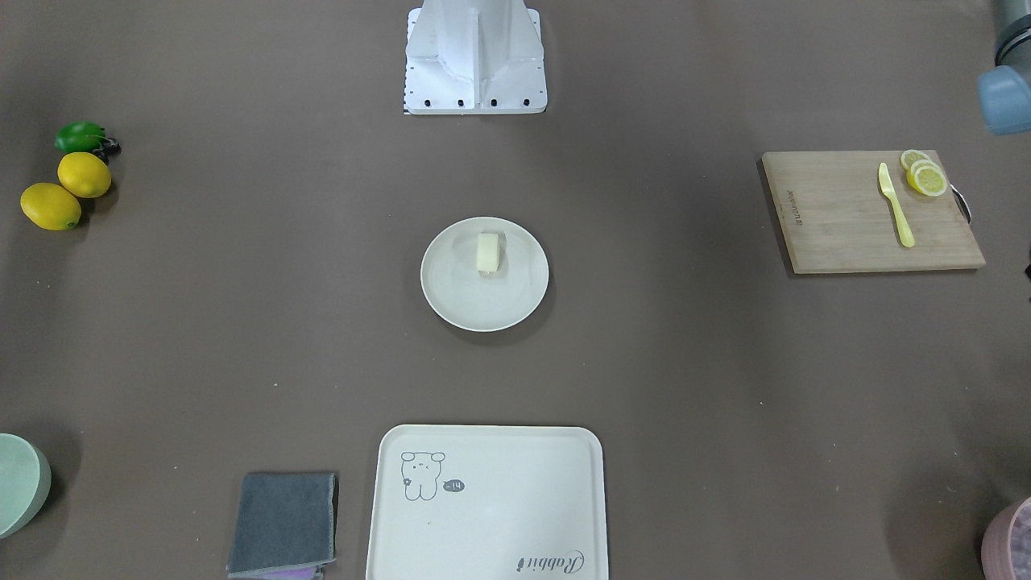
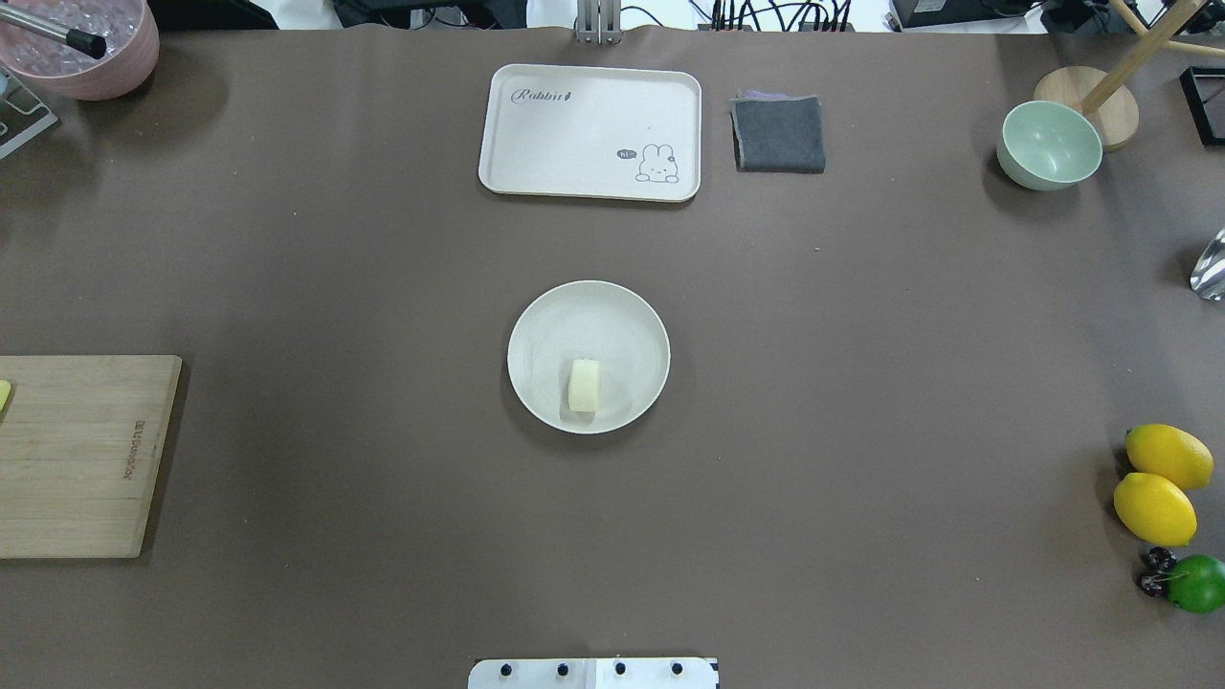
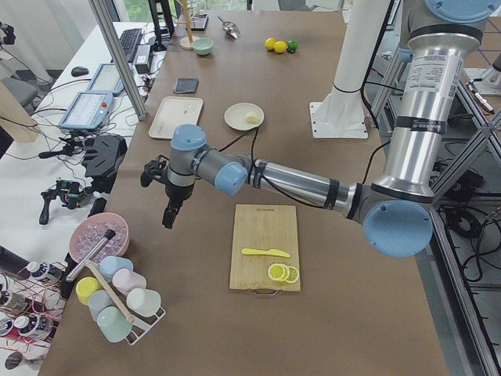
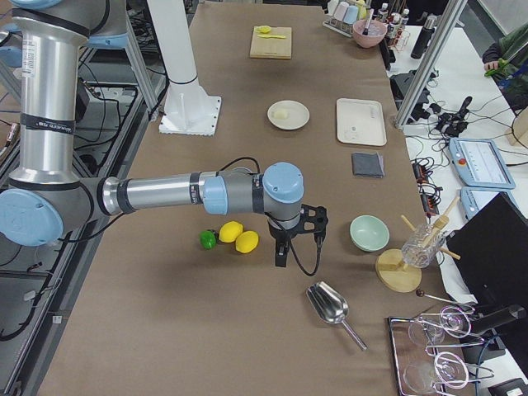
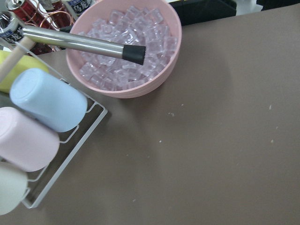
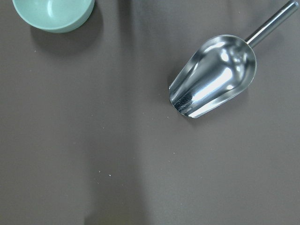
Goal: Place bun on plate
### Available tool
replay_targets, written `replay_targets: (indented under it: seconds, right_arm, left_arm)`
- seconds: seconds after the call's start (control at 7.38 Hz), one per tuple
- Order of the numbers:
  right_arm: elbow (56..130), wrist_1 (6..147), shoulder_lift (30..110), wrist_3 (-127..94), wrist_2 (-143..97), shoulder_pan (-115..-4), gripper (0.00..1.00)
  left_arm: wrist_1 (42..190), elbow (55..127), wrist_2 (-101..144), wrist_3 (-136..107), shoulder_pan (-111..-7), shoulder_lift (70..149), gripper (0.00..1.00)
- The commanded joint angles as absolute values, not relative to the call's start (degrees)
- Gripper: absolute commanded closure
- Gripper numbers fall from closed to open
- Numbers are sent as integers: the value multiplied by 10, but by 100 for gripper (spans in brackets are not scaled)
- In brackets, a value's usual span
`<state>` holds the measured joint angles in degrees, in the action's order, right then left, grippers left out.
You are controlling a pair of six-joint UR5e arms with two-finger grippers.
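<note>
The tray [image 2: 593, 105] reads "Rabbit", with "hi" in a speech bubble; the cutting board's [image 2: 77, 450] stamp is too small to read. The bun [image 2: 584, 385] lies on the plate [image 2: 612, 316], in its robot-side half, long axis pointing toward the robot. The left jaws and right jaws are both wide open.

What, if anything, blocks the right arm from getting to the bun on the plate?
Likely nothing, so probably yes. The bun lies alone on the plate mid-table, open from above. The right gripper hangs near the lemons, and only bare tabletop shows between it and the plate.
</note>
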<state>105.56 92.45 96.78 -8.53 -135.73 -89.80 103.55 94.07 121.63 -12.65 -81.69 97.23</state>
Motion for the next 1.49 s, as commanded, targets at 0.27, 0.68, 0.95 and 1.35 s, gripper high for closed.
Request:
replay_targets:
  seconds: [0.27,0.68,0.95,1.35]
  right_arm:
    - [1037,925,962,-82,-1356,-896,0]
    - [1040,925,956,-86,-1358,-890,0]
    - [1038,925,955,-86,-1358,-888,0]
    - [1038,925,956,-85,-1354,-888,0]
  left_arm:
    - [1057,961,1350,-34,-923,821,2]
    - [1051,957,1348,-33,-934,821,2]
    - [1052,958,1348,-34,-935,821,2]
    - [1052,957,1347,-34,-935,821,2]
